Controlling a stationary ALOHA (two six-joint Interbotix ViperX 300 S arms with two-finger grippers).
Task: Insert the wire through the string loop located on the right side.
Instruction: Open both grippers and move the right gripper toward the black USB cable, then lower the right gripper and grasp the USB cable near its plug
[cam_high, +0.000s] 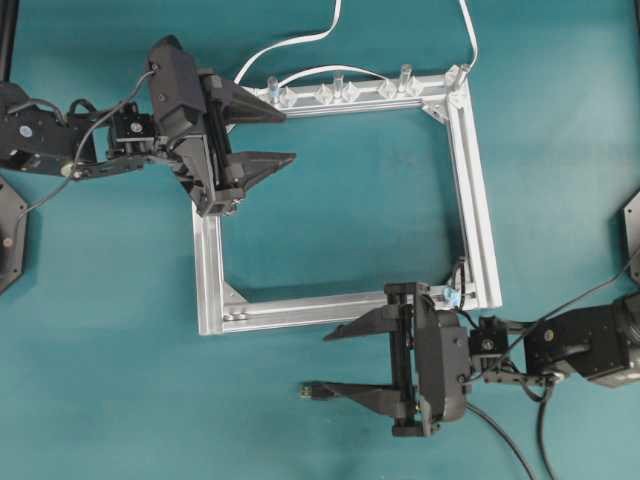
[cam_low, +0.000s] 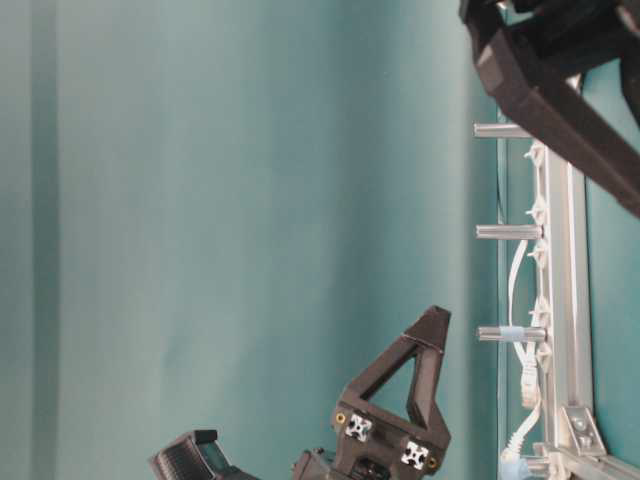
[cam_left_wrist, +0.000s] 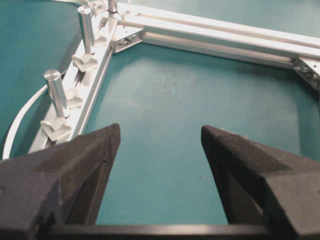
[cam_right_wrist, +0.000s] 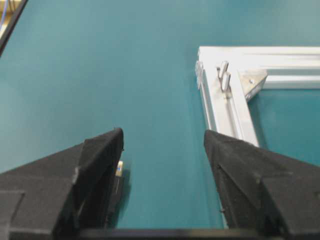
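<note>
The wire's plug (cam_high: 312, 392) lies on the teal table just past the tip of my right gripper's lower finger. Its black cable (cam_high: 492, 432) runs back under that gripper. In the right wrist view the plug (cam_right_wrist: 119, 170) is partly hidden behind the left finger, with a wide gap to the other finger. My right gripper (cam_high: 327, 364) (cam_right_wrist: 162, 137) is open and holds nothing. The string loop (cam_high: 458, 283) stands on the frame's lower right corner, just behind the right gripper's body. My left gripper (cam_high: 289, 137) (cam_left_wrist: 160, 132) hangs open and empty over the frame's upper left corner.
A square aluminium frame (cam_high: 472, 180) lies flat on the table. Its top bar carries several upright metal pegs (cam_high: 405, 76) and clear clips (cam_high: 330, 94). White cables (cam_high: 300, 42) run off the far edge. The frame's lower left corner (cam_right_wrist: 227, 82) lies ahead of the right gripper.
</note>
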